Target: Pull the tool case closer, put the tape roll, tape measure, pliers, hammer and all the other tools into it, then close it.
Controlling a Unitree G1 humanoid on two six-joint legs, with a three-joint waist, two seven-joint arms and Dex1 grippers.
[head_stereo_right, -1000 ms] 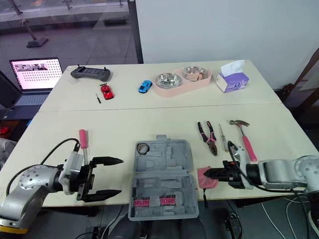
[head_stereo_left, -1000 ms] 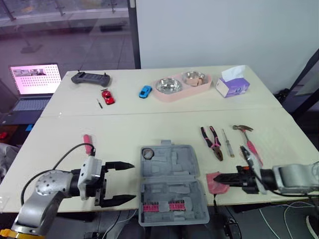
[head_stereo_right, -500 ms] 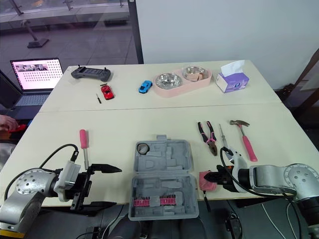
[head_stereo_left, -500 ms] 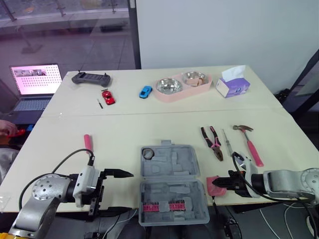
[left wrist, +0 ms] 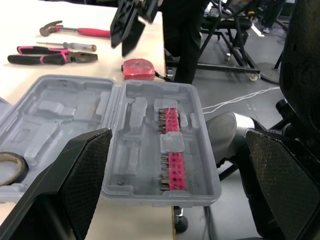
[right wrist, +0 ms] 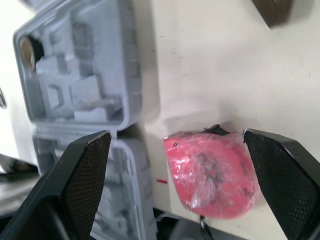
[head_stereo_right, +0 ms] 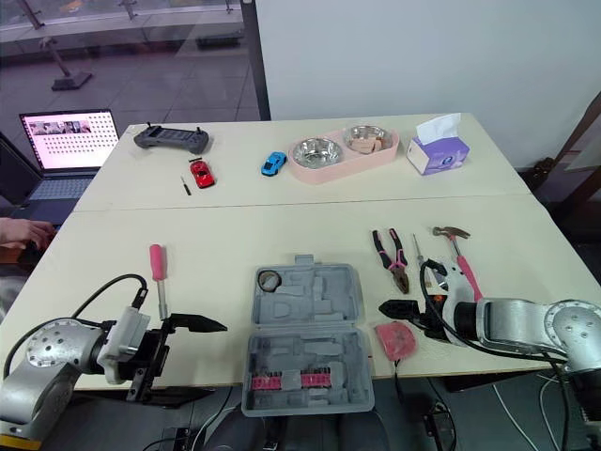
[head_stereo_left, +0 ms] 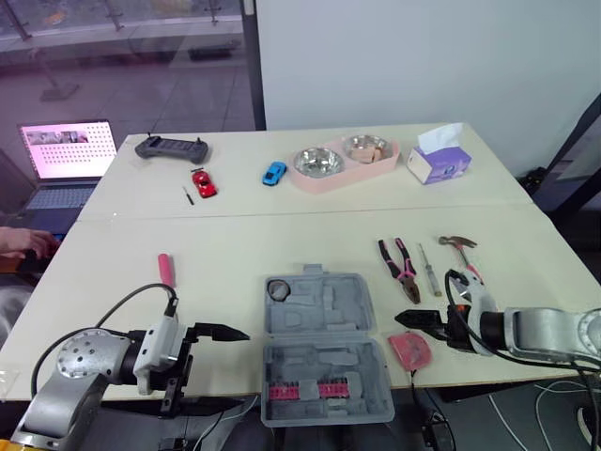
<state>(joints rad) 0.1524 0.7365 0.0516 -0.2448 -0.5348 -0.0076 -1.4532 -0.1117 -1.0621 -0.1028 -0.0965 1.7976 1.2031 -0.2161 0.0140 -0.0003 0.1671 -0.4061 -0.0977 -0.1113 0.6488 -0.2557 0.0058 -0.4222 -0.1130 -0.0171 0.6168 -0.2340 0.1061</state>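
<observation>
**Visitor:** At the near edge of the worktop (head_stereo_left: 235,235), is that the tool case (head_stereo_left: 324,343) lying open?

**Onlooker:** Yes, both halves are laid flat, and it sits close in front of the robot, so I'd say the pulling-in part is finished. The tape roll (head_stereo_left: 277,290) lies in the far left corner of the tray.

**Visitor:** So what is it working on?

**Onlooker:** The tape measure (head_stereo_right: 395,338), I reckon. It's the pink one lying just right of the case, near the worktop's edge. The right gripper (head_stereo_left: 418,324) hovers close over it with its fingers spread, holding nothing. From the wrist view the tape measure lies between the two fingers.

**Visitor:** And the other arm?

**Onlooker:** The left gripper (head_stereo_left: 221,368) hangs left of the case, spread wide and empty, pointing toward it.

**Visitor:** What does the next move need?

**Onlooker:** I'd lower the right gripper, close it on the tape measure, then carry it left into a free pocket. It looks glossy and sits near the edge, so a squeeze off its middle could nudge it off.

**Visitor:** Much left after that?

**Onlooker:** Plenty. The pliers (head_stereo_left: 399,268) and hammer (head_stereo_left: 465,258) lie beyond on the right. A pink-handled screwdriver (head_stereo_left: 165,268) lies far left. Then the lid has to be shut.
</observation>
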